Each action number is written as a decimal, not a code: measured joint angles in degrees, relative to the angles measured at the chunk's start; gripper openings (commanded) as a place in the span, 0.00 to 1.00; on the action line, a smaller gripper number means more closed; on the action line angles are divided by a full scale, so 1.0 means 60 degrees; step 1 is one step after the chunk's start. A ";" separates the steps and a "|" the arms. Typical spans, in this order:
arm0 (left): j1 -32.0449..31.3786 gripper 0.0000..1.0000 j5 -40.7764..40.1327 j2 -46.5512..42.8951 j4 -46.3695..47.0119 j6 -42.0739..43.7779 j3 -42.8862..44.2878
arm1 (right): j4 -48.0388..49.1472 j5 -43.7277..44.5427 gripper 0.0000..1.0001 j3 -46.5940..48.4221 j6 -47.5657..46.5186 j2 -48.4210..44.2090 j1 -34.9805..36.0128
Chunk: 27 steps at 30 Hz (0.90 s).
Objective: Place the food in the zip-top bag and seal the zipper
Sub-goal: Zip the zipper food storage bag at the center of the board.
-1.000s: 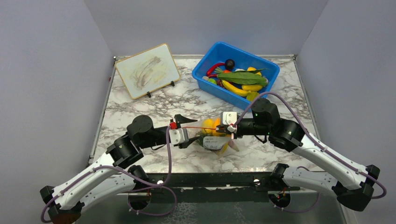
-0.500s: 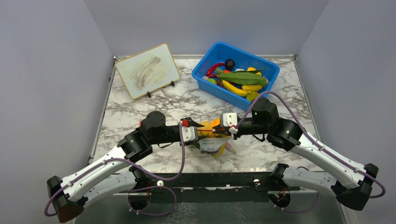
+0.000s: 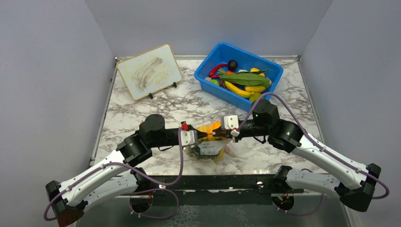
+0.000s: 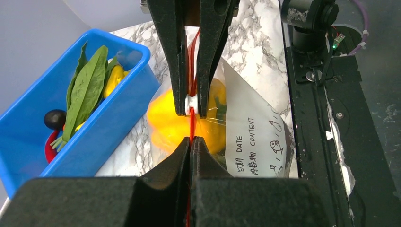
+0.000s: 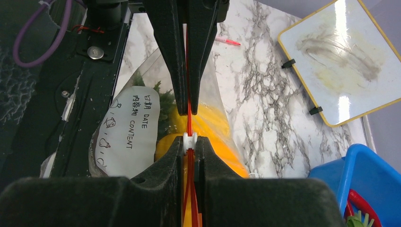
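The zip-top bag (image 3: 211, 149) hangs between my two grippers above the table's near edge, its white label (image 4: 255, 142) facing the arm bases. Orange-yellow food (image 4: 168, 125) and green leaves (image 5: 165, 101) show through the clear plastic. My left gripper (image 4: 190, 140) is shut on the red-orange zipper (image 4: 192, 125). My right gripper (image 5: 189, 141) is shut on the same zipper (image 5: 189, 120) at its white slider (image 5: 189, 138). The two grippers face each other tip to tip, a short stretch of strip between them. In the top view the left gripper (image 3: 200, 137) and right gripper (image 3: 225, 134) stand close together.
A blue bin (image 3: 204, 75) at the back right holds more toy food: bananas (image 3: 239, 90), a long green leaf (image 3: 243, 78), a dark round fruit (image 3: 232, 64). A small whiteboard (image 3: 149, 71) leans at the back left. A pink pen (image 5: 227, 41) lies on the marble.
My left gripper has slid right along the zipper toward the right gripper and has gone from open to shut on the strip. The right gripper has moved slightly toward the left one.
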 measured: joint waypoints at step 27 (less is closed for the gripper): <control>-0.0047 0.00 -0.1231 -0.0980 -0.1778 0.1541 0.0120 | -0.2397 0.2204 0.01 0.0124 -0.0098 -0.1876 0.0018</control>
